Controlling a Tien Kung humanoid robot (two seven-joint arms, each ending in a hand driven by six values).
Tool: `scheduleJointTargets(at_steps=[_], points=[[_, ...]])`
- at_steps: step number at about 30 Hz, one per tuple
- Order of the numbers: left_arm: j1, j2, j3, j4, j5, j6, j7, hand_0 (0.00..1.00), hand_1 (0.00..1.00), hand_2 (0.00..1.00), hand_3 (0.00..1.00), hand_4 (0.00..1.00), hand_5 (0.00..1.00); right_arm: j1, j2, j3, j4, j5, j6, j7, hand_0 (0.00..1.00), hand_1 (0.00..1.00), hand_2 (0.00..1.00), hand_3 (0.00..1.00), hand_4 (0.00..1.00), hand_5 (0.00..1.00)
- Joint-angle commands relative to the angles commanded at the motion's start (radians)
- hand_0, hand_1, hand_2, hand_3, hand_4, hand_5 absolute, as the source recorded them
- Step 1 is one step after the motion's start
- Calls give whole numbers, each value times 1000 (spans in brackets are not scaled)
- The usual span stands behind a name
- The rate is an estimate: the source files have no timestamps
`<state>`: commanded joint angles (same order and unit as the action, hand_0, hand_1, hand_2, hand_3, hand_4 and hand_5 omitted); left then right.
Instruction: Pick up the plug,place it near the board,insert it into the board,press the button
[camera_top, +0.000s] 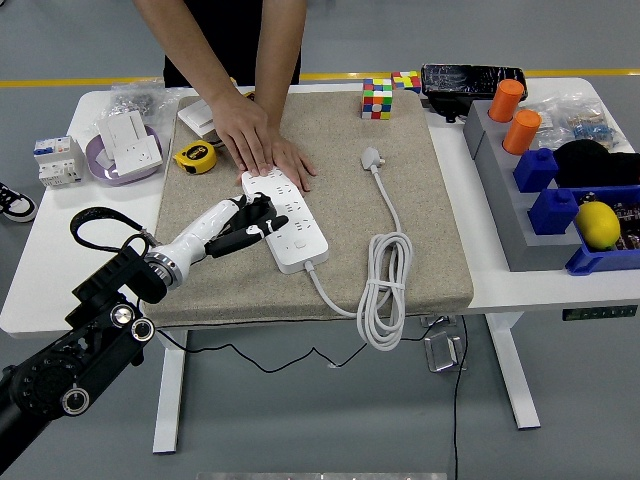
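The power strip, its plug and coiled cable are white on a beige mat, the tape measure is yellow, the cube multicoloured, the two cylinders orange, the lemon yellow.

White table under beige mat

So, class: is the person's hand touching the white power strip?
Touching. The head view shows the person's hand lying flat with its fingers pressed on the far end of the white power strip, with no gap visible between them.
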<state>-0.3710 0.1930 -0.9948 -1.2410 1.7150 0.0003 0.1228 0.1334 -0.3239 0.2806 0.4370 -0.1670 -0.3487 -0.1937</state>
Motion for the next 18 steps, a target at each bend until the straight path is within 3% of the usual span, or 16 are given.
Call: scheduleJointTargets(at_steps=[18], points=[[-71,8,108,55,31,14,-22,998,962,912,879,998,998,4,0,2,-1,1,-1,0,895,809,779,810,998,998]])
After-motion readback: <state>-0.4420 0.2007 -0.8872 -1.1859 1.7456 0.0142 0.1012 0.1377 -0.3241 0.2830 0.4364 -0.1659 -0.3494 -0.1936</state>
